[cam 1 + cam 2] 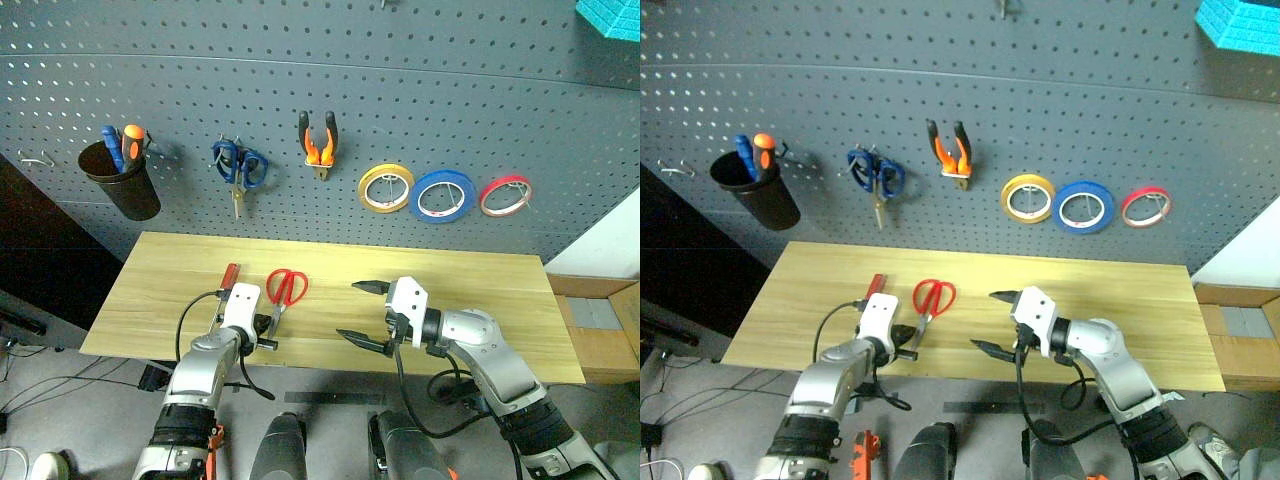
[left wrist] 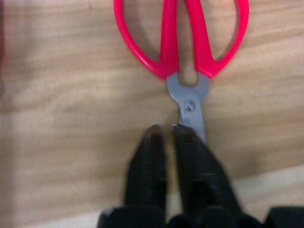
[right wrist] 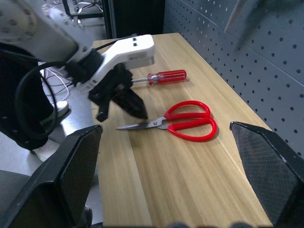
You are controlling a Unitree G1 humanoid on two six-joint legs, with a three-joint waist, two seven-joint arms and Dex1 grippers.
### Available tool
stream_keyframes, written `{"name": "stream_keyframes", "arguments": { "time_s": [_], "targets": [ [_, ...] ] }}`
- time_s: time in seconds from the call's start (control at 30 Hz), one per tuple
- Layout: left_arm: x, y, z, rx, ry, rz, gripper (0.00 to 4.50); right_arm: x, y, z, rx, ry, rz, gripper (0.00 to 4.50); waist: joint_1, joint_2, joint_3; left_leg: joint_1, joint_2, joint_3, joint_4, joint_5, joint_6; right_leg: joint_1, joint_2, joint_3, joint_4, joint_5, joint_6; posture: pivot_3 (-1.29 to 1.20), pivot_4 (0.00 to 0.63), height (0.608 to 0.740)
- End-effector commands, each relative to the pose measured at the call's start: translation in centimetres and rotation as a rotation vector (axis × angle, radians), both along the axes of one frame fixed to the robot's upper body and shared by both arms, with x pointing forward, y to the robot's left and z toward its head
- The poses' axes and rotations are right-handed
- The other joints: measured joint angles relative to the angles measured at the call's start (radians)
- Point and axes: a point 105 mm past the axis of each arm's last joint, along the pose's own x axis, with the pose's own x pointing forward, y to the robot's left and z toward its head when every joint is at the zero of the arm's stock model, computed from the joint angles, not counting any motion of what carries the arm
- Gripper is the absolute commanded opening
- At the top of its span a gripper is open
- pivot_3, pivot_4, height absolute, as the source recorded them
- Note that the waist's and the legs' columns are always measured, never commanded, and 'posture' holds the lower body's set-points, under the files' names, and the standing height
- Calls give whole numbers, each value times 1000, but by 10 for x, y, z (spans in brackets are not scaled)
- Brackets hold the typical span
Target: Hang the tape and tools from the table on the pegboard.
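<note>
Left eye view: the bench (image 1: 450, 300) of light yellowish wood runs below the dark grey pegboard (image 1: 400, 90). 2 of the task's tools lie on the bench near its left front part: the red-handled scissors (image 1: 286, 288), handles toward the pegboard and blades toward the front edge, and just to their left the slim red-handled screwdriver (image 1: 228, 277). The 2 lie close together but do not touch.

The left tool (image 1: 268, 332) is down at the scissor blades. In the left wrist view its 2 black fingers (image 2: 190, 161) are slightly apart over the grey blades just below the pivot screw of the scissors, which lie flat on the wood. The right wrist view shows the same spot from the side, with the blade tip poking out past the fingers.

The right tool (image 1: 365, 312) hovers over the middle of the bench, to the right of the scissors, fingers spread wide with nothing between them, pointing toward the left arm.

On the pegboard hang the orange-and-black pliers (image 1: 318, 143), handles up. To their right sit 3 rolls in a row: the yellow roll (image 1: 385, 187), the blue tape (image 1: 442, 195) and the thin red roll (image 1: 505, 195). Left of the pliers hang blue-handled scissors (image 1: 238, 167), and farther left a black cup (image 1: 122, 178) holds 2 more handles.
</note>
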Motion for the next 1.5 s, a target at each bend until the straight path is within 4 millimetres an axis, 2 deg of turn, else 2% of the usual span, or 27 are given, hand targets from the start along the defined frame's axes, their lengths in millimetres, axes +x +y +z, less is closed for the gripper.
{"name": "stream_keyframes", "arguments": {
  "time_s": [0.03,0.23,0.3,0.33,0.67,0.8,0.97,1.2,1.3,1.5],
  "targets": [
    [4,2,4,25,-17,-10,55,-3,4,10,24,-29,11,4500,0,0,2,0,0,0,0,0,0,0,0,0,0,0,0,122,258,740],
    [3,4,8,63,-41,-16,55,0,6,11,34,-28,3,4500,-1,0,11,0,0,0,-1,0,0,0,0,0,0,0,0,131,259,740],
    [4,3,10,71,-49,-24,420,1,6,11,35,-28,2,4500,0,0,14,0,0,0,-1,0,0,0,0,0,0,0,0,135,259,740],
    [4,2,11,67,-54,-27,630,1,6,11,36,-28,1,4500,0,0,16,0,0,0,-1,0,0,0,0,0,0,0,0,135,259,740],
    [4,-5,12,54,-65,-40,4042,3,9,13,44,-18,1,4500,1,0,20,-1,0,0,-1,0,0,-1,0,0,-1,0,0,138,262,740],
    [6,-6,15,46,-77,-33,4042,5,7,13,41,-18,-6,4500,0,0,21,-1,0,0,-1,0,0,-1,0,0,-1,0,1,133,261,740],
    [11,4,31,49,-133,52,4042,5,6,14,39,-23,-9,4500,0,-1,23,-1,0,0,-1,0,0,-1,0,0,-1,0,1,126,258,740],
    [2,-35,38,-50,-133,16,4042,5,5,14,24,-36,-5,4500,0,-1,24,-2,0,0,-1,-1,-1,-1,-1,0,-2,-1,1,119,262,740],
    [-2,-50,33,-83,-110,13,4042,5,7,14,27,-33,0,4500,-1,-1,24,-2,0,0,-1,-1,-1,-1,0,0,-2,-1,1,118,264,740],
    [-11,-56,11,-68,-27,78,4042,7,5,16,32,-23,-7,4500,-2,-2,31,-1,0,0,-1,-1,-1,-1,0,0,-2,-1,1,114,279,740]
  ]
}}
